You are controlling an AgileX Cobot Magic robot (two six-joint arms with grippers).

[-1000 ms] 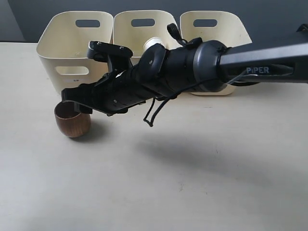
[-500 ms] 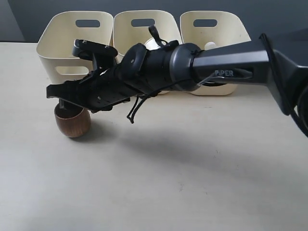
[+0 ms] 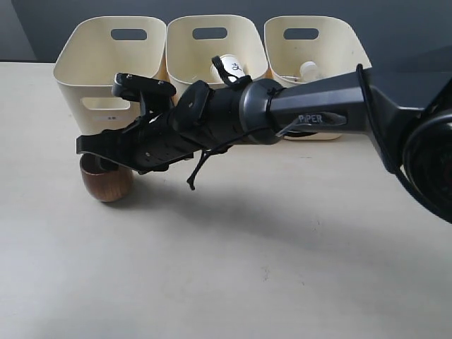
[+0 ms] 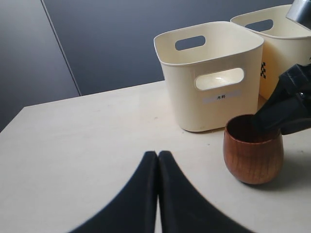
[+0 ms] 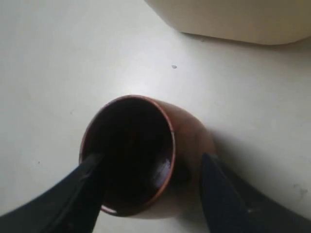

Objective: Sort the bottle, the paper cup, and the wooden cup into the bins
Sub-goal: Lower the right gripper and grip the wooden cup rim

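Note:
The dark brown wooden cup [image 3: 107,186] stands upright on the table in front of the left bin [image 3: 106,67]. My right gripper [image 3: 92,154] reaches across from the right and is open around the cup's rim. One fingertip [image 5: 92,167] sits inside the cup's mouth and the other [image 5: 211,170] stands outside the wall, a little apart from it. The white paper cup [image 3: 224,68] lies in the middle bin [image 3: 212,39]. The bottle's white cap [image 3: 308,68] shows in the right bin [image 3: 318,42]. My left gripper [image 4: 158,155] is shut and empty, well above the table short of the wooden cup [image 4: 253,155].
The three cream bins stand in a row along the table's back edge before a dark wall. The left bin [image 4: 209,82] stands just behind the cup. The right arm's black body [image 3: 282,116] stretches across in front of the middle and right bins.
My right gripper has reached further left over the wooden cup and then dropped, so its fingers now stand around the cup's rim. The cup has not moved.

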